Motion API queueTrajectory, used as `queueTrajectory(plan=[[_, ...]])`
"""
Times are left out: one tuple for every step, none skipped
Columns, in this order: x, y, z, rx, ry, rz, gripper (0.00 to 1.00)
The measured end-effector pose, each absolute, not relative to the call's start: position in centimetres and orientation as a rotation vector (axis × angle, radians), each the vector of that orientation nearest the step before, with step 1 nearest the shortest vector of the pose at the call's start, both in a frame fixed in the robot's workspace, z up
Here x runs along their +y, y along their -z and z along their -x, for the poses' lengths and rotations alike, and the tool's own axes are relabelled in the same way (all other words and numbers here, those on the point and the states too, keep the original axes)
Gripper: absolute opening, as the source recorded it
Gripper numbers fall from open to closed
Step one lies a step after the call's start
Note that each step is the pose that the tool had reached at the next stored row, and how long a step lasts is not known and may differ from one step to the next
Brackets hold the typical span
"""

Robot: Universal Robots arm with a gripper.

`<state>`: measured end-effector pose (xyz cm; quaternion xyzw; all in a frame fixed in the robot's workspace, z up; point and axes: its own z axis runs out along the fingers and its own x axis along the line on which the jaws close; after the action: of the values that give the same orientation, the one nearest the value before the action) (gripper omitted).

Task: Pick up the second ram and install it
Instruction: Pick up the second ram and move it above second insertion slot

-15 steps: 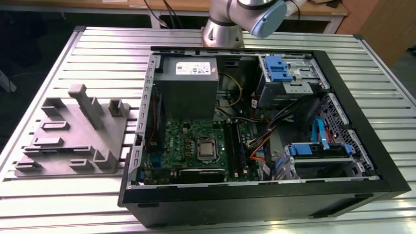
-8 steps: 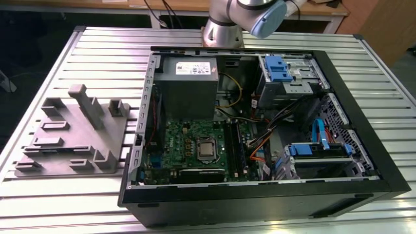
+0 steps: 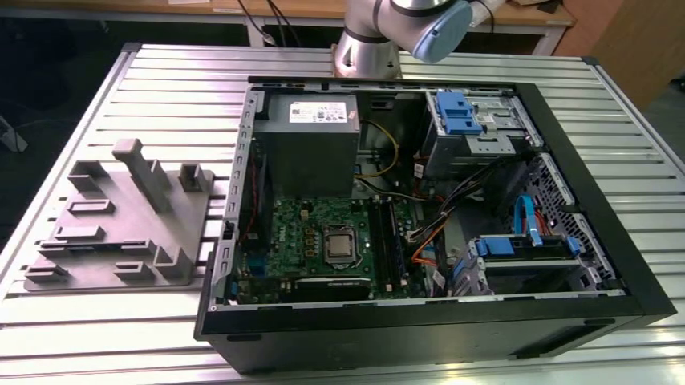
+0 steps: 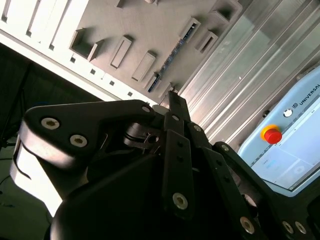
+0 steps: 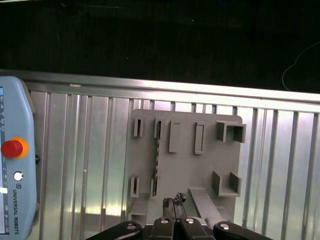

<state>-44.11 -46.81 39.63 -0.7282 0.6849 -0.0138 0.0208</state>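
- Gripper [image 5: 173, 202]: in the first wrist view the two fingertips are pressed together with nothing between them. The second wrist view [image 4: 175, 102] shows the same closed, empty tips above the black linkage.
- Nearest thing: the second ram [image 5: 156, 160], a thin dark strip set on edge in the grey fixture plate [image 5: 185, 165]. Each end of the strip sits at a small holder block.
- The gripper tips appear close to one end of the strip, clear of it and not touching.
- In the second wrist view the second ram [image 4: 172, 56] runs slantwise across the fixture plate [image 4: 150, 30], beyond the fingertips.
- Teach pendant [image 5: 15, 165] with a red stop button lies on the slatted aluminium table [image 5: 85, 150], beside the plate and apart from it.
- Exterior view: fixture plate [image 3: 118, 233] at frame left on the table [image 3: 64, 120].
- The open computer case [image 3: 428, 321] fills centre and right, just beside the plate.
- Green motherboard [image 3: 310, 233] lies in the case's lower left, with the power supply [image 3: 310, 136] above it.
- Robot arm [image 3: 428, 24] is at top centre.
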Motion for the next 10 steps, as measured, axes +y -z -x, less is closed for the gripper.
queueTrajectory(plan=[[-46.81,-39.63,44.12,2.124,0.043,2.258,0.1],[-46.81,-39.6,44.11,2.124,0.043,2.258,0.1],[-46.81,-39.54,44.11,2.124,0.043,2.258,0.1],[-46.81,-39.48,44.11,2.124,0.043,2.258,0.1],[-46.81,-39.43,44.11,2.124,0.043,2.258,0.1],[-46.81,-39.37,44.11,2.124,0.043,2.258,0.1],[-46.81,-39.31,44.11,2.124,0.043,2.258,0.1],[-46.81,-39.25,44.11,2.124,0.043,2.258,0.1],[-46.81,-39.19,44.11,2.124,0.043,2.257,0.1],[-46.81,-39.13,44.12,2.125,0.043,2.257,0.1]])
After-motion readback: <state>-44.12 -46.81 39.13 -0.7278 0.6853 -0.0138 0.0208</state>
